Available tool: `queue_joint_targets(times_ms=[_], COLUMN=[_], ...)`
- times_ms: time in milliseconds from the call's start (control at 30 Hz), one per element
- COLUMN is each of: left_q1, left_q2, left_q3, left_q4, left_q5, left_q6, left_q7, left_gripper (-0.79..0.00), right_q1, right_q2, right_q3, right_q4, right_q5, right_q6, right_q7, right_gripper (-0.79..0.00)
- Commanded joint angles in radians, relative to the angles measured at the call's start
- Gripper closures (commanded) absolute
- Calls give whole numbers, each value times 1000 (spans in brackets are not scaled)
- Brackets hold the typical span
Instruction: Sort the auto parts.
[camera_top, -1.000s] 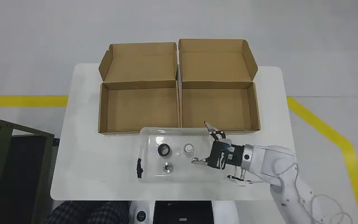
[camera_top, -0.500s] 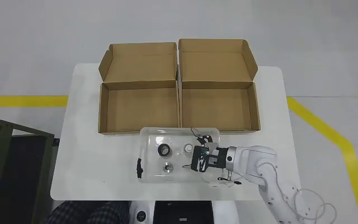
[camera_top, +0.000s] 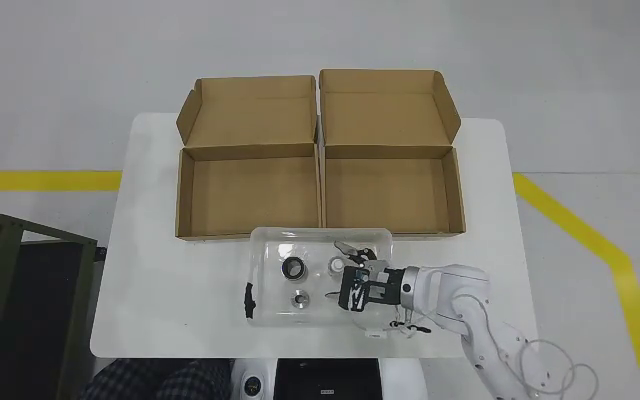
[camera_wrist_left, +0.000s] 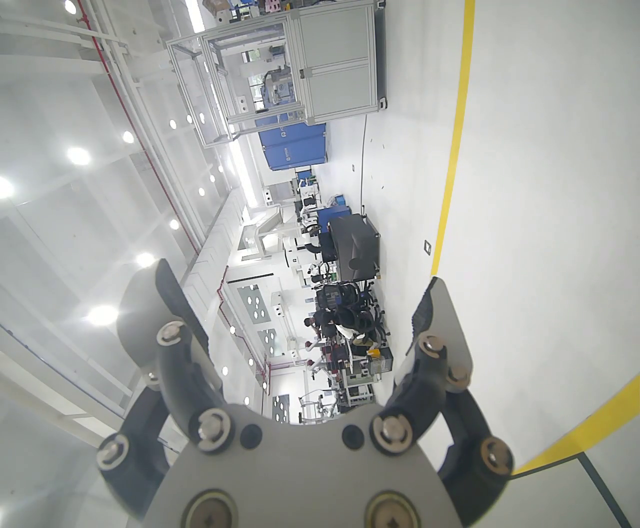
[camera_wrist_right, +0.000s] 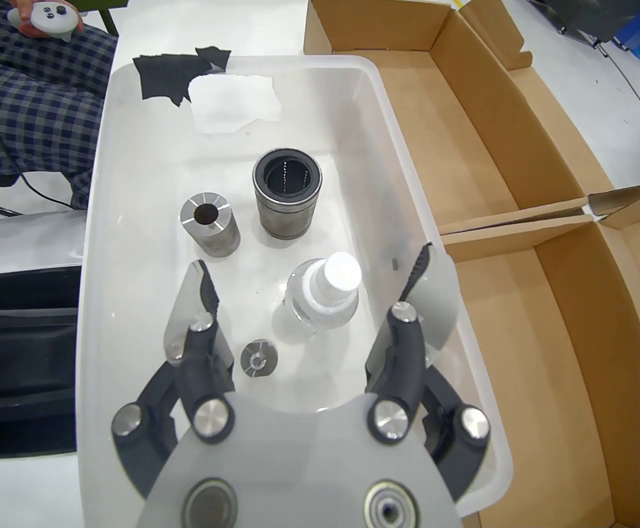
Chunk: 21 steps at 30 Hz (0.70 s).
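Right gripper is hanging wide open above the little white bottle, likely so it can close around it. Bottle is standing in the clear tub, at the near side of the bench.

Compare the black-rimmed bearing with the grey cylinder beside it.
The bearing is taller and wider than the cylinder. The bearing has a wide bore and black rim; the cylinder has a narrow hole in a bright, slotted face. Both stand upright in the bin.
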<state>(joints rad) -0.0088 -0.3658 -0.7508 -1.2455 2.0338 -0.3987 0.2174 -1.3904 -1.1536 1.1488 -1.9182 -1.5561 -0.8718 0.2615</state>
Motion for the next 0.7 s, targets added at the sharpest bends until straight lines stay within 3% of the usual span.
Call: queue_joint_targets(times_ms=[0, 200, 267, 367, 567, 667], left_q1=[0, 0, 0, 0, 0, 0], left_q2=[0, 0, 0, 0, 0, 0], left_q3=[0, 0, 0, 0, 0, 0], left_q4=[0, 0, 0, 0, 0, 0], left_q5=[0, 0, 0, 0, 0, 0], left_q6=[0, 0, 0, 0, 0, 0], left_q7=[0, 0, 0, 0, 0, 0], left_gripper=[-785, -785, -785, -785, -785, -785], right_q1=[5, 29, 33, 37, 42, 43], right_q2=[1, 2, 2, 3, 6, 8], right_q3=[-4, -18, -25, -31, -34, -35], right_q4=[7, 33, 39, 49, 59, 59], right_q5=[1, -10, -8, -9, -12, -14], right_q6=[-1, 14, 17, 23, 35, 36], right_q7=[-1, 17, 18, 18, 15, 15], right_gripper=[-600, -616, -563, -416, -283, -179])
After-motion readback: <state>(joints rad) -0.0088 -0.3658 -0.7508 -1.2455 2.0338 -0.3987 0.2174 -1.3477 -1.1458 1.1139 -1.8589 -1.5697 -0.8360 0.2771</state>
